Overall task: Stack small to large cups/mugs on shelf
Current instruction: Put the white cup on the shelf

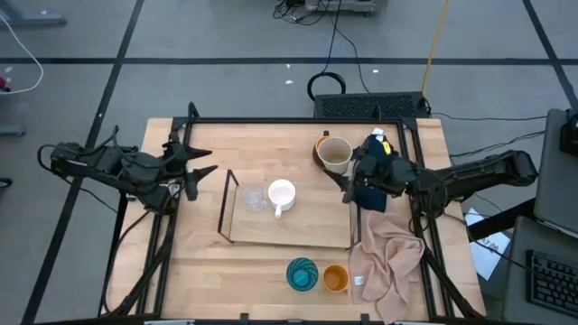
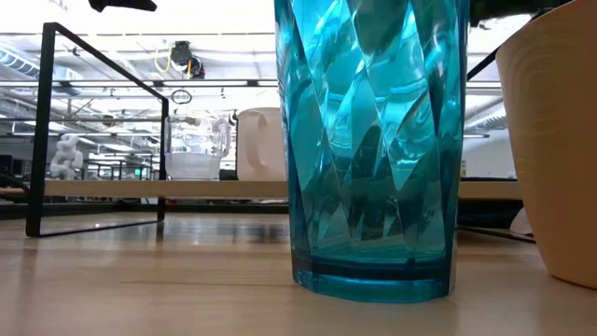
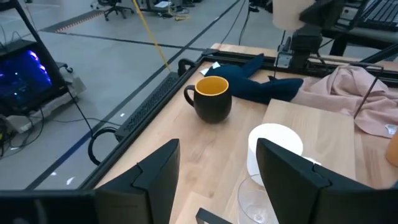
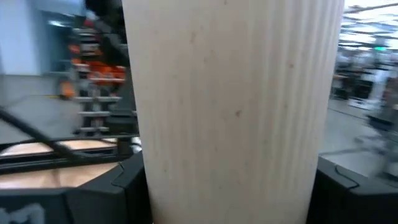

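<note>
Two of six vessels are being seen already on the shelf [image 1: 298, 230]: the glass [image 1: 255, 199] and the white mug [image 1: 282, 193], standing side by side near its left end. A third, the beige cup [image 1: 335, 154], is being gripped by the right gripper [image 1: 357, 167] and held over the table's far right part, just beside the shelf's far corner and not yet set down. The dark mug [image 3: 212, 98] is being left on the table near the far edge, largely hidden behind the beige cup from above. The teal cup [image 1: 302, 273] and orange cup [image 1: 335, 278] are being left at the near edge, so four vessels are judged outstanding.

The left gripper [image 1: 200, 165] is being held idle off the shelf's left end, fingers half open and empty.

Each camera is adding something. The grip is being shown plainly only in the right wrist view, where the beige cup [image 4: 233, 106] is filling the frame between the widely parted dark fingers [image 4: 102, 199]. The dark mug's yellow inside and handle, beside a blue cloth [image 3: 261, 84], are being shown best in the left wrist view. In the low view the teal cup [image 2: 373, 140] is looming close, with the glass [image 2: 196, 145] and white mug [image 2: 261, 145] being seen raised on the shelf board [image 2: 140, 188] behind. A pink cloth [image 1: 388, 257] is being shown best from overhead.
</note>
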